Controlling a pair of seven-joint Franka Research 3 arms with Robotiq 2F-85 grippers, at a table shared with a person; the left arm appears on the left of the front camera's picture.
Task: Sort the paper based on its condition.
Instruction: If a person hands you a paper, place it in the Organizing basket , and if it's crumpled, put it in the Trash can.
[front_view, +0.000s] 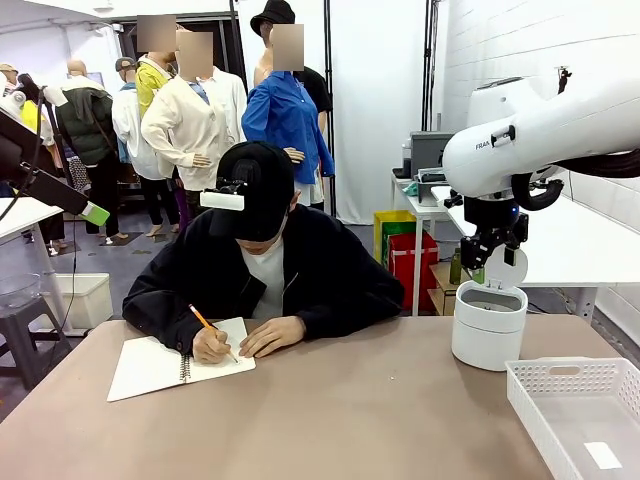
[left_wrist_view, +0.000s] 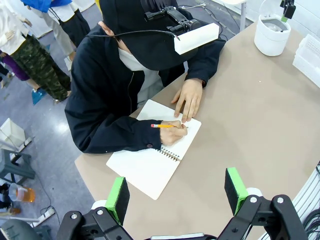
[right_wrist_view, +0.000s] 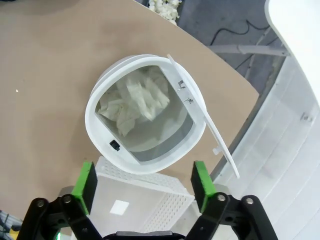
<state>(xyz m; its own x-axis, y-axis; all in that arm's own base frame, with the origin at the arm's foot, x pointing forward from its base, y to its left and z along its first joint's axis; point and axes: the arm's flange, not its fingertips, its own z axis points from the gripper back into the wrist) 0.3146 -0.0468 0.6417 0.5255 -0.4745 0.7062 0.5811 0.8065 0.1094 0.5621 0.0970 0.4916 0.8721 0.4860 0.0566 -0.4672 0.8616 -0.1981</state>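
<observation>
Crumpled paper (right_wrist_view: 134, 100) in white bin (right_wrist_view: 91, 107): light, soft, probably tear-prone; pinch a raised fold. Right gripper (right_wrist_view: 144, 175) spread, empty.

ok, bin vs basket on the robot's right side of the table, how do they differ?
The bin is round, solid-walled and tall; the basket is rectangular, perforated and low. The bin has a hinged lid standing open; the basket has none. The bin holds crumpled paper; the basket holds just a small flat white slip. Both are white and sit on the table.
</observation>
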